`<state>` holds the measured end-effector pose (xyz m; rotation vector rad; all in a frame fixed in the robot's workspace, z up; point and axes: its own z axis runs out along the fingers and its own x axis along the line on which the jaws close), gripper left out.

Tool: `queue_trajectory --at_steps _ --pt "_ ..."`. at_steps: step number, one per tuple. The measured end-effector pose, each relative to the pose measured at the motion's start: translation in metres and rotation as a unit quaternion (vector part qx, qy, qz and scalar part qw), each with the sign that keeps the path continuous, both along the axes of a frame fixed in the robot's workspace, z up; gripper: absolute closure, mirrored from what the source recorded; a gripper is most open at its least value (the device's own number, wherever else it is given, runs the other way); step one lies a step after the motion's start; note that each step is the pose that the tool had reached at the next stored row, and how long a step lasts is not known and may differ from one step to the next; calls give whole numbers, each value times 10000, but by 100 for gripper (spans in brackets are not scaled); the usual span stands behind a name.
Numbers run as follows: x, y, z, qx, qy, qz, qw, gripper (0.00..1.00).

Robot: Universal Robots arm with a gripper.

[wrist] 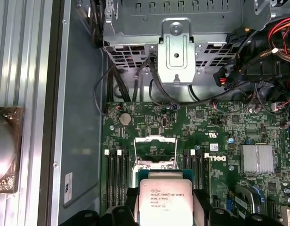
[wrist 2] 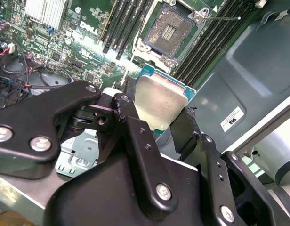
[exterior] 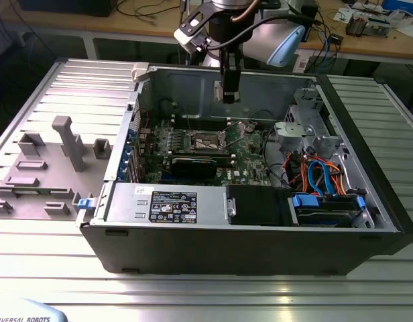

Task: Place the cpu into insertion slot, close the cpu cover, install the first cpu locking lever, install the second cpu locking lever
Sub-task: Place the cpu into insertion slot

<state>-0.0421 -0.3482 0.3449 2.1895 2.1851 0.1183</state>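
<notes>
1. The open computer case [exterior: 260, 245] lies on its side (lid off). Inside it, the green motherboard [exterior: 250, 157] carries the insertion slot [exterior: 205, 139], uncovered, with its contacts bare.
2. The gripper [exterior: 230, 90] hangs over the far part of the case. Its fingers [wrist 2: 128, 110] are clamped on the edges of the cpu [wrist 2: 159, 101], which is held in the air above the board, near the slot.
3. Blue and orange cables [exterior: 317, 176] bunch inside the case at the exterior view's right.
4. A ribbed metal table [exterior: 193, 295] bears the case, with grey fixtures [exterior: 66, 141] on it at the exterior view's left. A wooden workbench [exterior: 126, 23] stands beyond.
</notes>
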Motion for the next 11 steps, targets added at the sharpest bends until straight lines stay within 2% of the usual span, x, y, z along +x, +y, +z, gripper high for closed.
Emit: queue_trajectory --at_steps 11 --pt "-4 0 -73 5 0 0 10000 46"
